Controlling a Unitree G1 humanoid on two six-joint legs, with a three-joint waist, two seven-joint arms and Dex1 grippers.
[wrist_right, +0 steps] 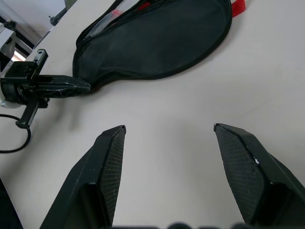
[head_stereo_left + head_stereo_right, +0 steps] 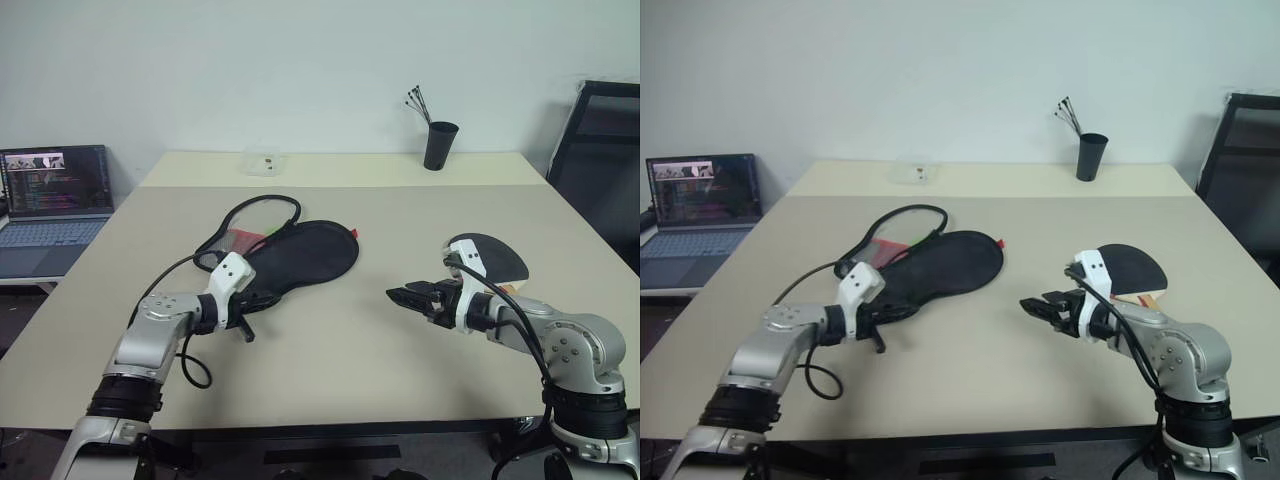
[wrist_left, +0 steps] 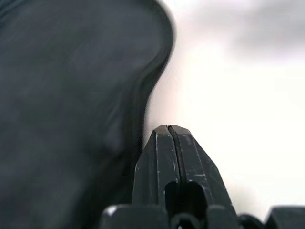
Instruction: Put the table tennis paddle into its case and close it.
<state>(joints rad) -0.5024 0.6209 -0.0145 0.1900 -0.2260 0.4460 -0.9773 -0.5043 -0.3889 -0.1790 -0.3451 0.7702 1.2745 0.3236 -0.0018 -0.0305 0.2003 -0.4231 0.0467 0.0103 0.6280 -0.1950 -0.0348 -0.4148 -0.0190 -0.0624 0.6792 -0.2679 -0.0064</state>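
Case (image 2: pixel 300 255) flat on table (image 2: pixel 400 360), long axis diagonal: narrow end toward left gripper (image 2: pixel 262 299), round end far-right. Left fingers pressed together at that narrow end. Paddle (image 2: pixel 1132 270) behind right gripper (image 1: pixel 167 131), jaws wide, empty.

We saw even, soft indoor light across the pale table (image 2: pixel 400 350), with only faint shadows and no glare. The left wrist view was blurred, its case (image 3: pixel 62 105) a dark smear. The right wrist view stayed sharp on the fingers (image 1: pixel 107 167).
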